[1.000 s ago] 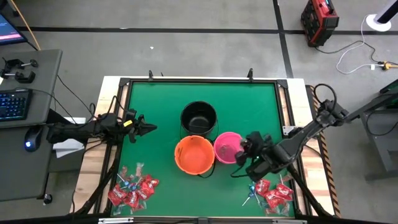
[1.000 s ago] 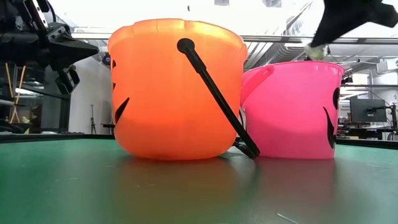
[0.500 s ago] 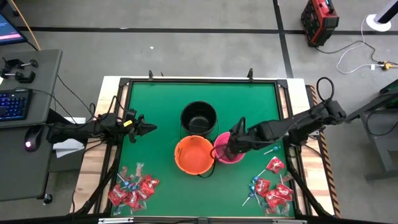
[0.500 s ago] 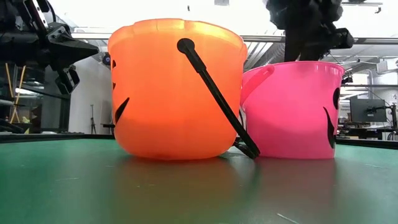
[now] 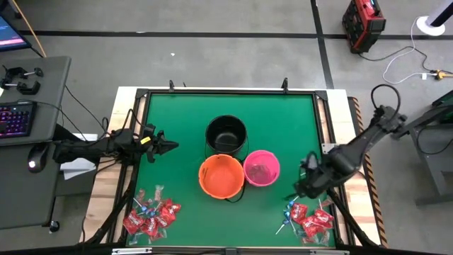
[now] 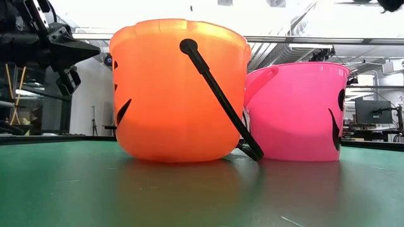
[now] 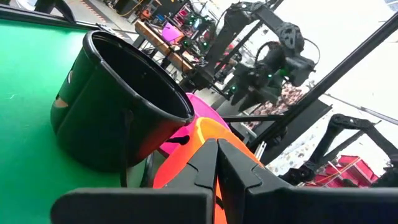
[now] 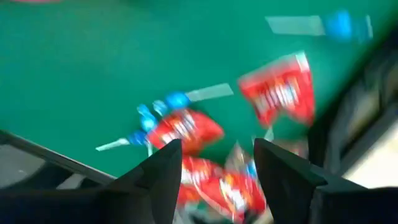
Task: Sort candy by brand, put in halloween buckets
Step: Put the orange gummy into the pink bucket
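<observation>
Three halloween buckets stand mid-table on their bases: black (image 5: 226,133) farthest, orange (image 5: 221,176) and pink (image 5: 261,168) side by side nearer. Candy lies in two heaps by the near edge: red packets and blue-headed lollipops at the left (image 5: 151,212) and at the right (image 5: 309,218). My right gripper (image 8: 214,168) hangs open above the right heap, pointing down, with nothing between its fingers. Red packets (image 8: 186,127) and a lollipop (image 8: 177,99) lie below it. My left gripper (image 5: 170,146) is shut and level at the table's left side, pointing at the buckets (image 7: 124,112).
The table's raised black frame (image 5: 330,142) runs close to the right heap. Bare green mat lies between the two heaps and behind the black bucket. In the low view the orange bucket (image 6: 177,94) and the pink bucket (image 6: 297,113) touch, the orange bucket's black handle hanging down between them.
My right gripper swung from the pink bucket's right side to above the pink bucket, then drew back toward the table's near right corner, turning to point down over the right candy heap. The buckets and the left arm have kept still.
</observation>
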